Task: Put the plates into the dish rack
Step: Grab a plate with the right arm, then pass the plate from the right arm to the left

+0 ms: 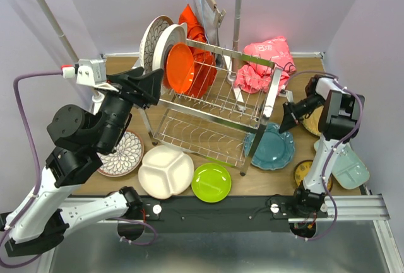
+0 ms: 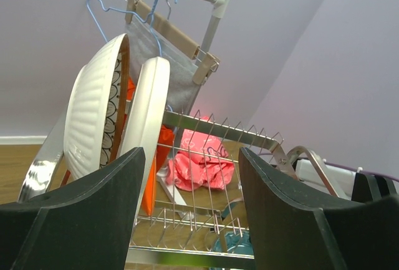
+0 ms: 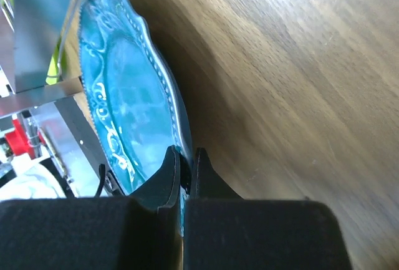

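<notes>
The steel wire dish rack (image 1: pixel 270 91) stands mid-table. A patterned plate (image 1: pixel 151 38), a white plate (image 1: pixel 170 41) and an orange plate (image 1: pixel 179 68) stand upright at its upper left end. My left gripper (image 1: pixel 154 87) hovers open just left of them; its wrist view shows the white plates (image 2: pixel 93 117) and rack wires (image 2: pixel 218 130) beyond the open gripper (image 2: pixel 191 153). My right gripper (image 1: pixel 291 116) is shut on the right rim of the teal plate (image 1: pixel 271 148), which lies by the rack's right leg. In the right wrist view the right gripper (image 3: pixel 185 153) pinches the teal rim (image 3: pixel 124 101).
On the table lie a white divided plate (image 1: pixel 165 171), a lime green plate (image 1: pixel 211 182), a floral plate (image 1: pixel 124 153), yellow patterned plates (image 1: pixel 302 172) and a pale aqua plate (image 1: pixel 351 169). A pink cloth (image 1: pixel 264 65) and a white clothes rail (image 1: pixel 238 8) stand behind the rack.
</notes>
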Robot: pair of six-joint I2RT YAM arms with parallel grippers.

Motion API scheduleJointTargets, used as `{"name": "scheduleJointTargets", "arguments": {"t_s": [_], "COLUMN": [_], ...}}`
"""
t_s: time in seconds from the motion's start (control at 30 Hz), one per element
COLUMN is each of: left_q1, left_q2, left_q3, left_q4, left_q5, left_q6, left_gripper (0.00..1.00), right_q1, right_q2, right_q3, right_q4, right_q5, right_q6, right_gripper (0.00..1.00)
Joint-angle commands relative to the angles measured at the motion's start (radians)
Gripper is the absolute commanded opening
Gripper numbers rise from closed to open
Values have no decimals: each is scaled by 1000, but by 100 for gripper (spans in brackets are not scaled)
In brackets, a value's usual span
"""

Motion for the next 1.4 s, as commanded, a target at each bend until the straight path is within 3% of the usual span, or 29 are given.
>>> {"name": "scheduleJointTargets", "arguments": {"t_s": [0.0, 0.7, 1.37], "left_q1": [3, 5, 3], "left_q2": [-11, 82, 292], "left_q3": [32, 141, 388], "left_q4": [3, 49, 99], "left_q5": [-31, 50, 194], "left_q6": [10, 86, 140], "left_gripper": [71, 71, 71], "right_q1": [-33, -146, -183], "right_q2": [-101, -323, -457], "right_q3": [96, 289, 563], "right_q4": [104, 104, 317], "right_q5": [1, 55, 121], "right_q6": [26, 187, 630], "right_gripper": [1, 1, 1]}}
